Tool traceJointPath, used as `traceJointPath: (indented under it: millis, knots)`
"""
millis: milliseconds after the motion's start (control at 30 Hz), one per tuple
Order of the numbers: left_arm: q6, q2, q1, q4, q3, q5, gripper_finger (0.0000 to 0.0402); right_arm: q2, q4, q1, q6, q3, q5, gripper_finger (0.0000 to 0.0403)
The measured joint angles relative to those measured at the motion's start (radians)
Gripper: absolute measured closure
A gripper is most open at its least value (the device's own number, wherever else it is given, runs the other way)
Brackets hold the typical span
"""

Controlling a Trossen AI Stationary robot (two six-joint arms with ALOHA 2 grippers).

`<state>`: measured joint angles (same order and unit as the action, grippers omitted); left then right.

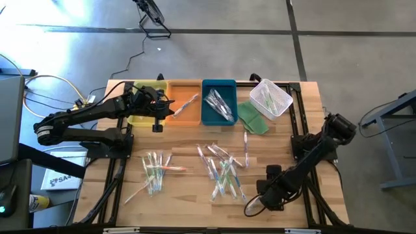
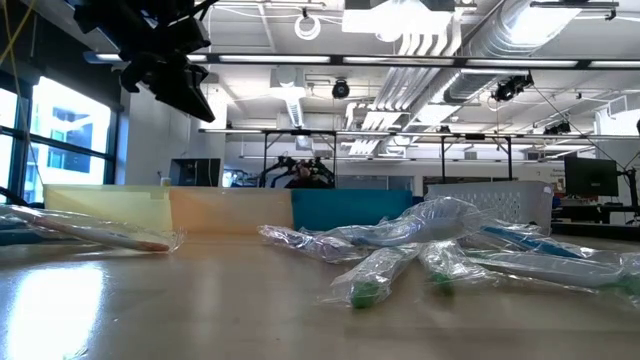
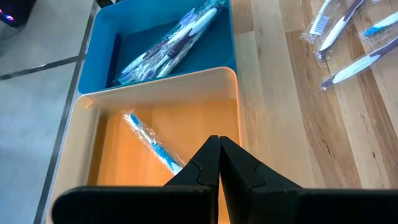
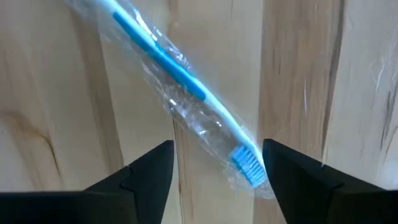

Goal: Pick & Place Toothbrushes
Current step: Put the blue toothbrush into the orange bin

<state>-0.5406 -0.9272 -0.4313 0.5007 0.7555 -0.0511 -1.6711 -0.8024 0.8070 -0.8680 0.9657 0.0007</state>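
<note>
In the right wrist view, nearest the lens, the right gripper [image 4: 217, 171] stands with its two dark fingers wide apart over the wooden table [image 4: 56, 74]. A wrapped blue toothbrush [image 4: 186, 87] lies slanting on the boards, its bristled head between the fingertips, with nothing gripping it.

In the left wrist view the left gripper [image 3: 219, 155] has its fingers pressed together, holding nothing, above the orange tray [image 3: 155, 84]. One blue-handled toothbrush [image 3: 149, 142] lies inside that tray. The blue tray [image 3: 99, 56] touches the orange tray's far side and holds a bundle of wrapped brushes [image 3: 171, 40].

From above, the yellow tray [image 1: 144, 103], orange tray and blue tray sit side by side; the left gripper hovers at the seam between yellow and orange. A white mesh basket [image 1: 270, 97] stands beyond the blue tray. Loose toothbrushes [image 1: 221, 170] are scattered on the table, well apart from the orange tray toward the front edge.

The low view shows wrapped brushes in the foreground, trays behind.
</note>
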Motion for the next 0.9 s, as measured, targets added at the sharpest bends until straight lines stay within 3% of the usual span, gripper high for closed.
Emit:
traceJointPath:
  millis: [233,733,900]
  knots:
    - [0.002,0.000,0.000,0.000,0.000,0.000,0.0396,-0.002,-0.002,0.011,0.004,0.000,0.076,0.0163]
    - [-0.001,0.000,0.000,0.000,0.000,0.000,0.0396,-0.099,0.027,0.009,0.031,0.004,0.024,0.0164]
    - [-0.001,0.000,0.000,0.000,0.000,0.000,0.0396,-0.091,0.035,0.010,0.034,0.003,0.018,0.0200]
